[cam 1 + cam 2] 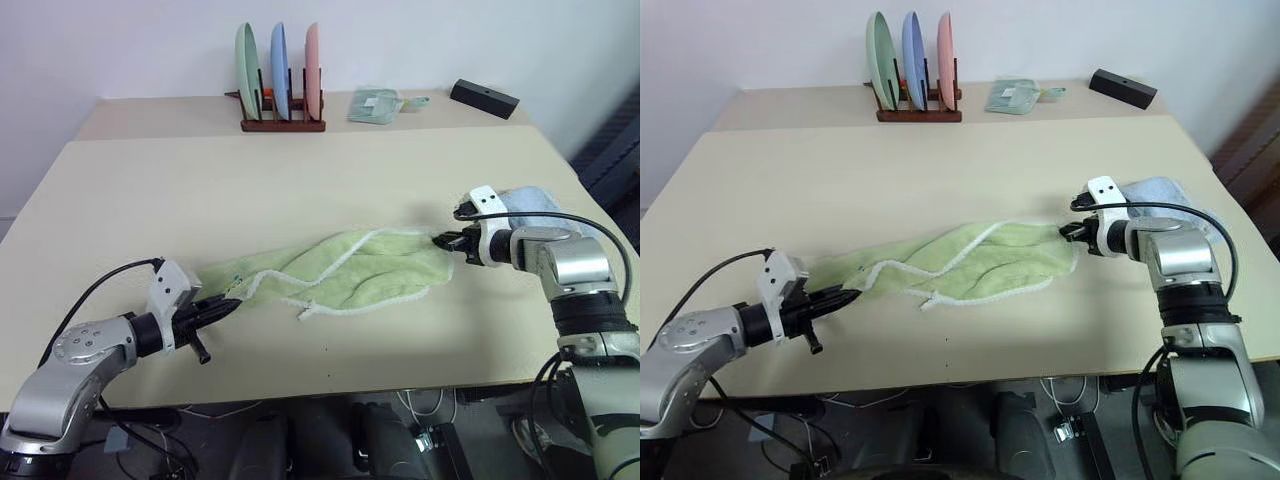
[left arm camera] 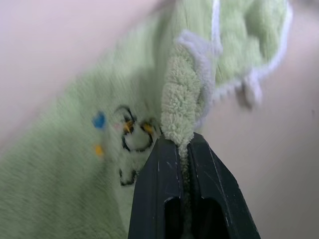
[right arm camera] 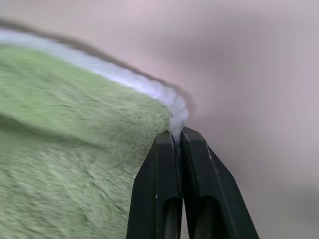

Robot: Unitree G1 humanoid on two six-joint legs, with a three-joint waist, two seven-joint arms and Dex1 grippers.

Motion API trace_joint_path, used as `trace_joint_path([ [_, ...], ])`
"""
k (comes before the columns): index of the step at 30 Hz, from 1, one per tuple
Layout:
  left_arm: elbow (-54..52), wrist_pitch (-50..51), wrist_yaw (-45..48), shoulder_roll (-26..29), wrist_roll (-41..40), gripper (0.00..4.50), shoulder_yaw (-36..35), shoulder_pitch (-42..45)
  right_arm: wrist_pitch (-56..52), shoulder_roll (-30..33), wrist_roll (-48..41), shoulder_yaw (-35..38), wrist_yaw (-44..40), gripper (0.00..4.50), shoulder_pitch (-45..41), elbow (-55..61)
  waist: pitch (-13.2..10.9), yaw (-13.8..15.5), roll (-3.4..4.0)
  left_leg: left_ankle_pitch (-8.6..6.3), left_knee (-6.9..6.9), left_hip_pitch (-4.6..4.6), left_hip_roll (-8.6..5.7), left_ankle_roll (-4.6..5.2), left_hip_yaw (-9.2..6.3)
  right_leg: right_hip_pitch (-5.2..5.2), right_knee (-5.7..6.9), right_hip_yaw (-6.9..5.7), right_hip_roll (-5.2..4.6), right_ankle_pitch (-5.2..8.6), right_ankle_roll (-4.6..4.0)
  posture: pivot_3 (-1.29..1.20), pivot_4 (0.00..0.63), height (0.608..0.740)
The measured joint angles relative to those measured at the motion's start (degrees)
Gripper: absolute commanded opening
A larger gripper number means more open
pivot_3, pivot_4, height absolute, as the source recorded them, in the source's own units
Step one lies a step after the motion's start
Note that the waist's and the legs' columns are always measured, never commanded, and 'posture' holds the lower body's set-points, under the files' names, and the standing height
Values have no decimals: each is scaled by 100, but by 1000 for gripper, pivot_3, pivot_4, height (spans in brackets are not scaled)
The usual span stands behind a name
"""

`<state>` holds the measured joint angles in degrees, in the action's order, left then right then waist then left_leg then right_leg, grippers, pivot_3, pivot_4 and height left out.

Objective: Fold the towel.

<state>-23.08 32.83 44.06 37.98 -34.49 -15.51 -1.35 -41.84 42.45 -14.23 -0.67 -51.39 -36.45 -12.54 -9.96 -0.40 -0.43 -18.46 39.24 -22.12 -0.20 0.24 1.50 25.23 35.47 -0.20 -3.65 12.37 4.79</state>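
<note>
We see the towel point(image 1: 340, 270) stretched in a loose, twisted band across the near middle of the worktop point(image 1: 250, 170), running from near left to right. Our left gripper point(image 1: 222, 308) has its fingers point(image 2: 159, 189) pressed together on the towel's left end, and our right gripper point(image 1: 442, 240) pinches the right end.

The left wrist view gives us what the head views do not: a small printed mark point(image 2: 132, 137) with dark outlines and blue and yellow dots sits on the cloth just beside the pinched fold, and the white stitched edging point(image 2: 209, 74) curls away past it. The right wrist view shows our right fingers point(image 3: 159, 184) closed tight on the very corner, where the white edging point(image 3: 149, 87) meets the green pile.

The head views give us the wider layout. At the far edge of the worktop, a wooden rack point(image 1: 283, 122) holds three plates upright in its slots: a green plate point(image 1: 247, 60) on the left, a blue plate point(image 1: 280, 62) in the middle, a pink plate point(image 1: 313, 60) on the right. To the right of the rack lies a flat mint-green packet point(image 1: 375, 105), and further right a black box point(image 1: 484, 98). A pale blue cloth point(image 1: 530, 205) sits on the worktop just behind our right wrist.
</note>
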Motion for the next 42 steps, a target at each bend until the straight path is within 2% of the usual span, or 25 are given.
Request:
trace_joint_path([
  [3, -13, 179, -312, -97, -607, 0, -638, 471, 373, 299, -75, 22, -368, 109, 1, 561, 4, -19, -5, 0, 3, 3, -1, 0, -2, -6, -2, -1, -2, -3, 5, 0, 150, 740],
  [6, 84, 410, -464, -56, -987, 0, -879, 720, 544, 527, -99, 49, -617, 109, 40, 649, 4, -22, -6, 0, 3, 5, -3, 0, -1, -8, -4, -1, -1, -3, 5, 0, 150, 740],
  [9, 136, 416, -465, 14, -974, 0, -819, 851, 712, 561, -52, 33, -676, 109, -4, 668, 4, -28, -6, 0, 3, 6, -2, 0, 0, -8, -4, -1, 2, -3, 5, 0, 150, 740],
  [12, 491, 292, -464, 10, -679, 0, -460, 1252, 1092, 435, 192, -118, -513, 109, -414, 255, 4, -27, -5, 2, 4, 12, -3, -3, 5, -10, 3, 1, 5, -3, 5, 0, 150, 740],
  [15, 1538, -225, -769, -233, 96, 0, 109, 2413, 1803, 58, 680, -239, 108, 109, -1375, -926, 1, -10, -7, 20, 5, 13, -11, -8, 5, -14, 1, 0, 11, -7, -1, 0, 150, 740],
  [17, 2611, -768, -1177, -498, 621, 0, 286, 3433, 2423, -147, 966, -254, 598, 109, -2084, -1812, 0, -1, -9, 22, 5, 8, -18, -11, 5, -12, 3, -2, 11, -13, 6, 0, 150, 740],
  [20, 4172, -1683, -1754, -809, 999, 0, 157, 4988, 3375, -263, 1330, -256, 1166, 109, -3040, -2893, -1, -26, -11, 43, 2, -29, -22, -47, 6, 22, -3, -3, 9, -19, 12, 0, 150, 740],
  [22, 4727, -2198, -1873, -826, 1019, 0, -26, 5722, 3916, -283, 1454, -239, 1344, 109, -3487, -3268, -1, -61, -10, 42, -10, -34, -11, -46, 15, 32, -10, -3, 4, -22, 17, 0, 150, 740],
  [24, 4919, -2522, -1745, -754, 1002, 0, -154, 6068, 4292, -283, 1452, -155, 1352, 109, -3715, -3393, 1, -105, -8, 39, -26, -32, -10, -42, 28, 37, -26, -5, -1, -21, 18, 0, 150, 740],
  [27, 4593, -2517, -1276, -587, 848, 0, -220, 5568, 4515, -262, 1289, -50, 1006, 109, -3600, -3181, 3, -190, -4, 33, -34, -29, -9, -32, 33, 37, -28, -8, -6, -20, 19, 0, 150, 740],
  [29, 3964, -2153, -890, -517, 602, 0, -214, 4557, 4455, -173, 1047, -3, 515, 109, -3050, -2492, 3, -219, -4, 29, -26, -30, -5, -28, 33, 36, -24, -7, -7, -20, 20, 0, 150, 740],
  [31, 3433, -1801, -648, -495, 474, 0, -188, 3450, 4223, -73, 823, 7, 107, 109, -2299, -1786, 0, -211, -7, 26, -18, -37, -1, -25, 32, 37, -26, -7, -8, -20, 21, 0, 150, 740],
  [35, 2349, -1441, -326, -314, 413, 0, -85, 1902, 3716, 111, 573, -121, -492, 109, -642, -326, -3, -109, -9, 9, 1, -6, -3, 6, 28, 8, -19, -1, -16, -29, 28, 0, 150, 740],
  [37, 2066, -1412, -235, -246, 488, 0, -35, 1415, 3534, 152, 564, -196, -649, 109, -37, 66, -3, -26, -7, 11, 3, -1, -4, 7, 29, 7, -16, -1, -17, -38, 14, 0, 150, 740],
  [40, 1791, -1307, -111, -164, 555, 993, 106, 1007, 3476, 226, 582, -259, -756, 0, 350, 533, -1, 4, -6, 26, 5, 9, -4, 5, 25, 1, -10, -2, -15, -45, 0, 0, 150, 740],
  [42, 1617, -1099, 52, -78, 518, 1900, 184, 673, 3473, 396, 629, -261, -833, 0, 623, 654, -1, -7, -6, 25, 2, 20, -3, 7, 26, -9, -8, -2, -15, -45, 0, 0, 150, 740],
])
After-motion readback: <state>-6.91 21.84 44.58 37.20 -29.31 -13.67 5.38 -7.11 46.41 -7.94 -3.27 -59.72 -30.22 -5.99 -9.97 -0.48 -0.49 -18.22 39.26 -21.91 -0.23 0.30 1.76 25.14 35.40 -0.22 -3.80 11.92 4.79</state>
